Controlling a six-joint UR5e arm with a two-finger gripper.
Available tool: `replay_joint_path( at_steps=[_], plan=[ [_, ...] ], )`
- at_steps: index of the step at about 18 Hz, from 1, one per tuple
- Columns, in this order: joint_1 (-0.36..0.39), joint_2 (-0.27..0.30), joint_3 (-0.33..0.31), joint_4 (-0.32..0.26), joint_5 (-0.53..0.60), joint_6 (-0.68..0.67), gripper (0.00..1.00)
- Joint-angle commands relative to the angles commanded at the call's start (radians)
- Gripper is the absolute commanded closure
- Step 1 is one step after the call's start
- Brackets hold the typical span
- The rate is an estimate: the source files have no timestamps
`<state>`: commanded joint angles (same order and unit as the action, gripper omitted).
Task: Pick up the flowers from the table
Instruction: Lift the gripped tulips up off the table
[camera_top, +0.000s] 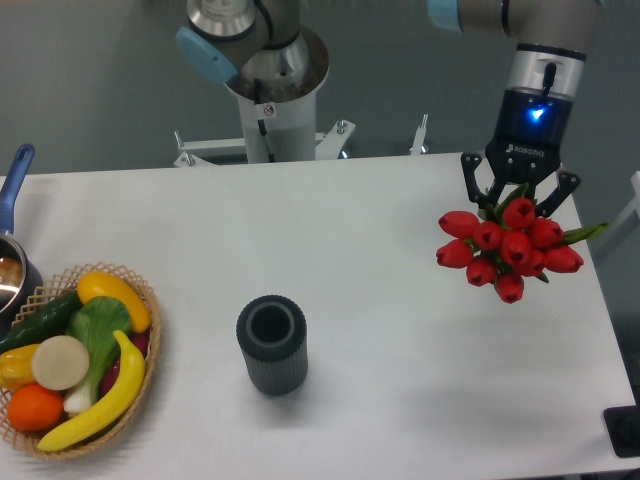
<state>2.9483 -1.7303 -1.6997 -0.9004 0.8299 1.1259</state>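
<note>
White table fills most of the view, grey wall behind, arm base post at the back edge. I see my arm coming in from the top right, wrist tilted well off straight down, blue light lit on it. End effector hangs over the right side of the table, fingers clamped narrow on the flowers. Flowers are off the table, red buds bunched just below the fingers and facing the camera, a green leaf tip sticking out right. Faint shadow on the table under them. Dark ribbed cup stands upright near the middle front, well apart from the flowers. Basket of fruit and vegetables at front left, pot at the left edge.
</note>
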Motion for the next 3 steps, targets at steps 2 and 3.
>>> replay_joint_path(
  at_steps=[2, 3],
  plan=[
    [0.0, 0.0, 0.0, 0.0, -0.002, -0.002, 0.61],
    [0.002, 0.0, 0.0, 0.0, -0.003, -0.002, 0.61]
  ],
)
